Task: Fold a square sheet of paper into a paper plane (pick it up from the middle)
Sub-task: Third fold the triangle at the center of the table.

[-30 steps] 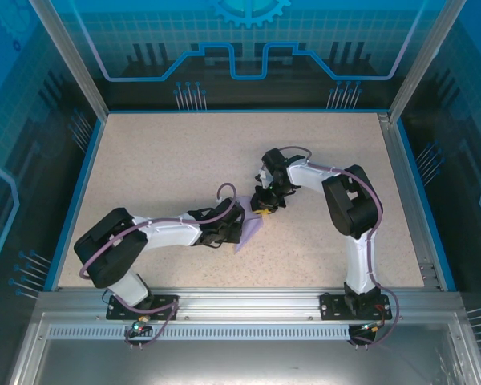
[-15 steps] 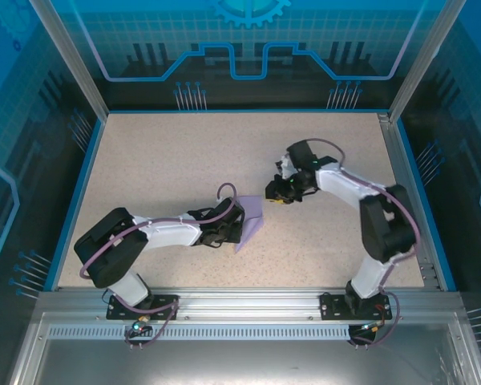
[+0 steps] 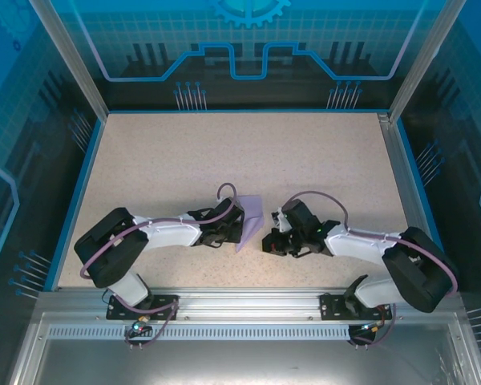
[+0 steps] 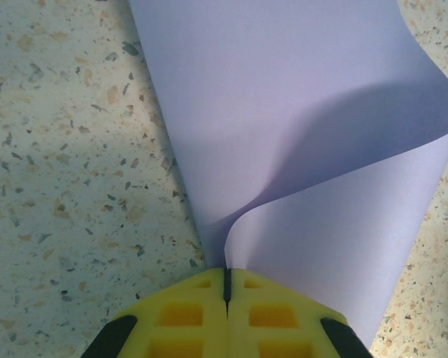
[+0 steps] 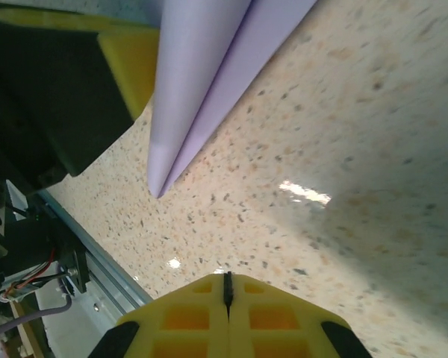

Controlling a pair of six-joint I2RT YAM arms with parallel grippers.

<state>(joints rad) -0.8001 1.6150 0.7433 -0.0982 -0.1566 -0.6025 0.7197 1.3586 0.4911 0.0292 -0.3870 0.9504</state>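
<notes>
The table (image 3: 144,160) is a beige surface with fine dark speckles, with a thin blue border along its edges. Around it stand blue see-through panels (image 3: 32,96) printed with a lighter line pattern, held by aluminium posts (image 3: 68,60), and at the near edge runs an aluminium rail (image 3: 248,301) where both arm bases are bolted. From the left base the left arm reaches toward the middle of the table. The left gripper (image 3: 232,228) is fully closed, and in the left wrist view its yellow fingertips (image 4: 201,313) press together on the near edge of the lavender paper (image 4: 299,112). The paper lies near the table centre, a little toward the near side, between the two grippers (image 3: 253,218). It is a thin, plain, pale purple sheet. From above it looks like a narrow folded shape. Close up, one part lies flat on the table while the other part curls up and over it (the curl throws a soft shadow on the lower layer). In the right wrist view two layers (image 5: 209,60) meet in a sharp point that is low over the table. Just right of the paper, the right gripper (image 3: 271,241) is also closed with its yellow jaws together, holds nothing, and stands a little apart from the point.
</notes>
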